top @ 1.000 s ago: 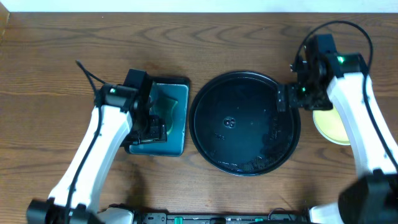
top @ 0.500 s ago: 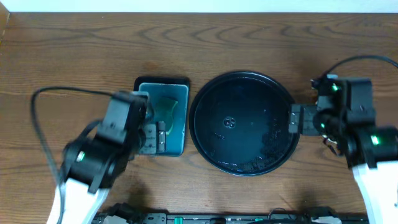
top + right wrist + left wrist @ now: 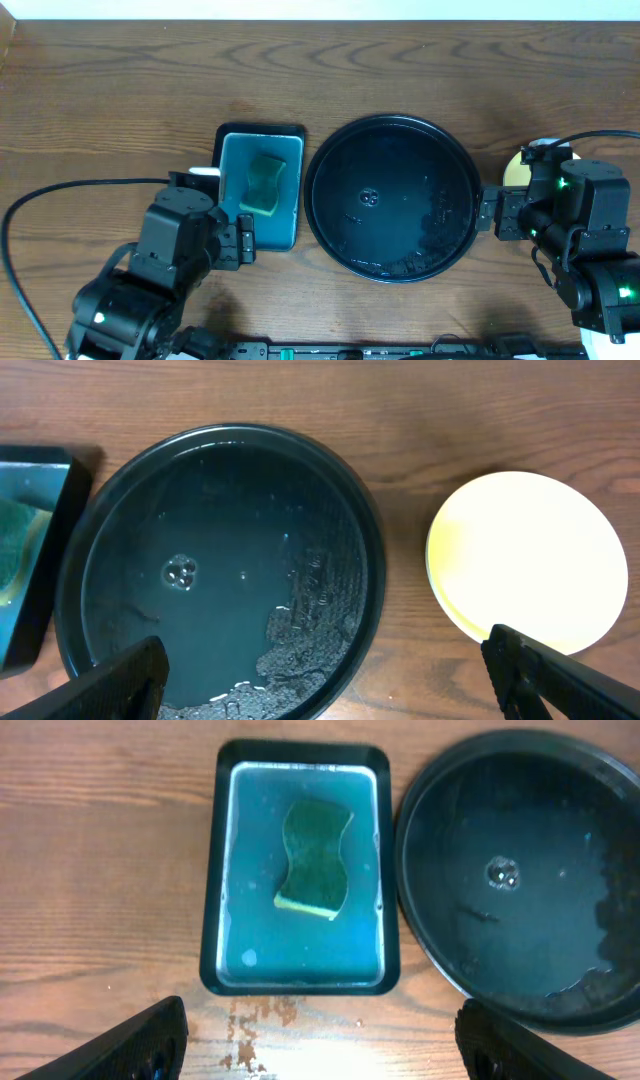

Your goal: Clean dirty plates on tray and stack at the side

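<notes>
The left fingers (image 3: 150,1042) and right fingers (image 3: 125,682) have both pulled back.

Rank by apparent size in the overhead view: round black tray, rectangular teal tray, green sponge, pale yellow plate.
1. round black tray, clearly largest
2. rectangular teal tray
3. green sponge, smallest of these
Unranked: pale yellow plate, since only a sliver of it shows.

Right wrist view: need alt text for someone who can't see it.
A large round black tray, wet and holding no plates, lies on a wooden table, a pale yellow plate beside it on the right, not touching. A teal tray with a sponge shows at the left edge; the right pincer hangs wide open above.
</notes>
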